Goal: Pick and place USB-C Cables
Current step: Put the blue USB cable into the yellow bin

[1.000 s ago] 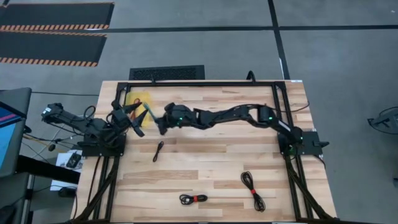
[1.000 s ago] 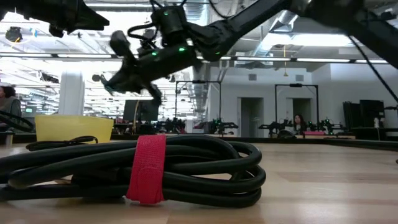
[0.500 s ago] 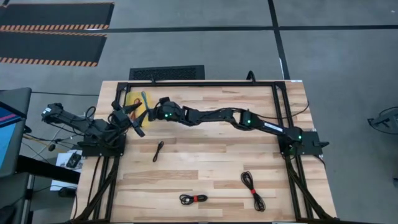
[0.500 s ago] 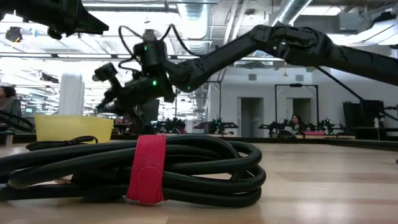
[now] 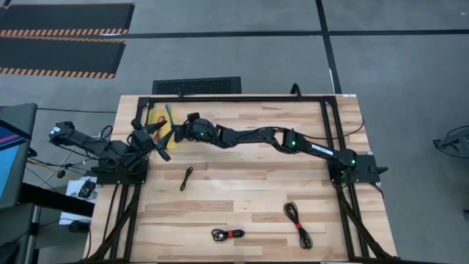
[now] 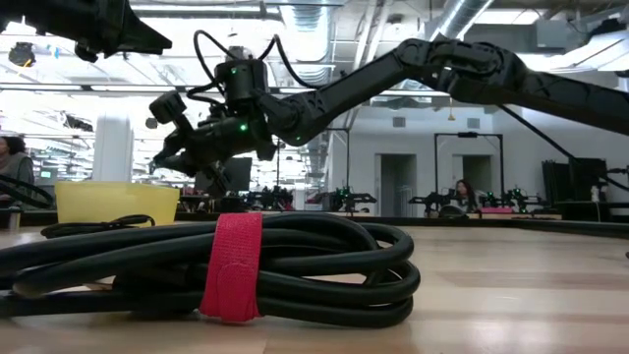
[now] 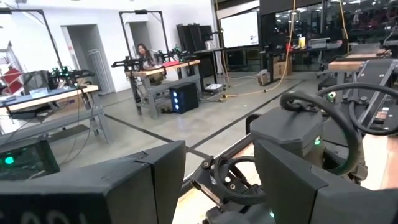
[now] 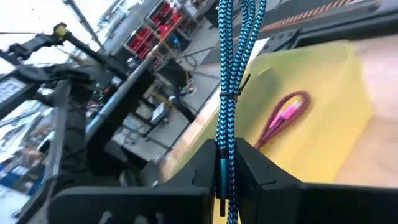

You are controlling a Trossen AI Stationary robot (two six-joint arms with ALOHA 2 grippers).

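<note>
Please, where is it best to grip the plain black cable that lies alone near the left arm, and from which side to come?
Probably at the middle of the black cable, coming straight down from above. It lies flat as a thin, nearly straight bundle with bare table on both sides, so the fingers should close across its width.

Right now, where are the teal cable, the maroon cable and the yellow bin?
teal-blue cable [image 8: 225,93]: right wrist view, braided strands at the tie, above the right claw.
maroon-red cable [image 8: 281,118]: right wrist view, mid-bundle, lying inside the bin.
yellow bin [image 8: 339,109]: right wrist view, bare inner wall.
</note>
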